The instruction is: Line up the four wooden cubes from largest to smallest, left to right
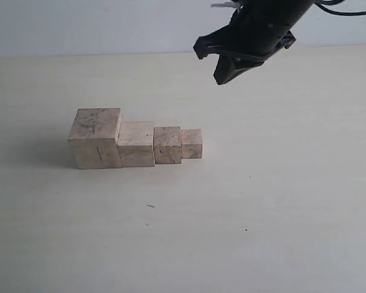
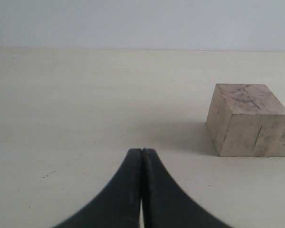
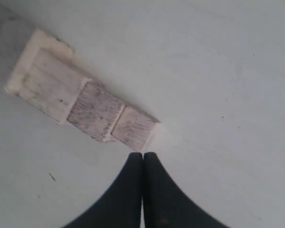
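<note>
**A:** Right tool [image 3: 142, 159]: black fingers pressed together with nothing between them. It's raised off the pale off-white bench [image 1: 262, 201], off the small end of the row, touching nothing. Left tool [image 2: 142, 154]: also closed on nothing, raised well off the bench, on the far side of the largest cube [image 2: 247, 118] from the rest of the row and well apart from it. That cube is pale beige, rough-grained wood with dark smudges.

**B:** And the rest?

**A:** The four wooden cubes [image 1: 146, 145] sit on the bench in one row, side faces touching. Exterior view, left to right: largest cube, second cube [image 1: 136, 143], third cube [image 1: 167, 145], smallest cube [image 1: 191, 143]. The order already reads largest to smallest.

**B:** If the robot has to correct one?

**A:** Judgement only: solid wood, so stiff, light and not fragile. The rough grain should give the fingers good bite, so slip risk is low. The faces between neighbours are blocked, so it should take the front and back faces, flat and centred rather than on the edges. The smallest cube also has its outer side face free.

**B:** Risk?

**A:** The cubes are probably light enough to slide on the smooth bench. Any brush from a finger would likely shove the whole row.
</note>
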Motion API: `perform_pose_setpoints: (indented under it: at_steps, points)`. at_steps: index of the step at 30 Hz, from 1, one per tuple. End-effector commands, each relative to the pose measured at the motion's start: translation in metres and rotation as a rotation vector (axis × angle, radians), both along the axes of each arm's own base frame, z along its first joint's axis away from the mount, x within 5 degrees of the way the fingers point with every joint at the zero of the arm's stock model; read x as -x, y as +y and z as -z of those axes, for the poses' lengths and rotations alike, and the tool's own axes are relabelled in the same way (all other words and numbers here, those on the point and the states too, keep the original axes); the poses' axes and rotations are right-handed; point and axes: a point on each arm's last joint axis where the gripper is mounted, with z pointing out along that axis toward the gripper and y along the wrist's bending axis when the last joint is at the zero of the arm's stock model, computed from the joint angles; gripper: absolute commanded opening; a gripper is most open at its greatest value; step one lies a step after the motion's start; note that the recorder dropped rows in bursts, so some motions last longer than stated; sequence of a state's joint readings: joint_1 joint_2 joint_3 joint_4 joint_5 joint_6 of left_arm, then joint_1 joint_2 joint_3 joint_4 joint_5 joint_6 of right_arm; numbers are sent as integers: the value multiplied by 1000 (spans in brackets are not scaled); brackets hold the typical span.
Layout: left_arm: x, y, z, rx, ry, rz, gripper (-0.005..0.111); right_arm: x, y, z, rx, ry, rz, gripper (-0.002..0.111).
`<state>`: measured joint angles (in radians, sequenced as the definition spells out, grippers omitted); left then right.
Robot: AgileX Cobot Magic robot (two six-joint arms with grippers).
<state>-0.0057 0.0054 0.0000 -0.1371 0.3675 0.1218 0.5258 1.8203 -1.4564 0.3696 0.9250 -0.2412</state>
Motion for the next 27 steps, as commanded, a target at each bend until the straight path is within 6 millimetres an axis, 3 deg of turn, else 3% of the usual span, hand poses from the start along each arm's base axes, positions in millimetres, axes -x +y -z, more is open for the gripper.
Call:
perform_pose_setpoints:
  at_steps: [1, 8, 19, 27]
  points:
    - [0, 0, -1, -1, -17, 3, 0, 21, -15, -9, -141, -149, 139, 0]
    - [0, 0, -1, -1, -17, 3, 0, 61, -41, -16, -277, -222, 283, 0]
    - [0, 0, -1, -1, -17, 3, 0, 75, -53, -57, -372, -368, 294, 0]
    - [0, 0, -1, -1, -17, 3, 0, 98, -68, -81, -305, -510, 181, 0]
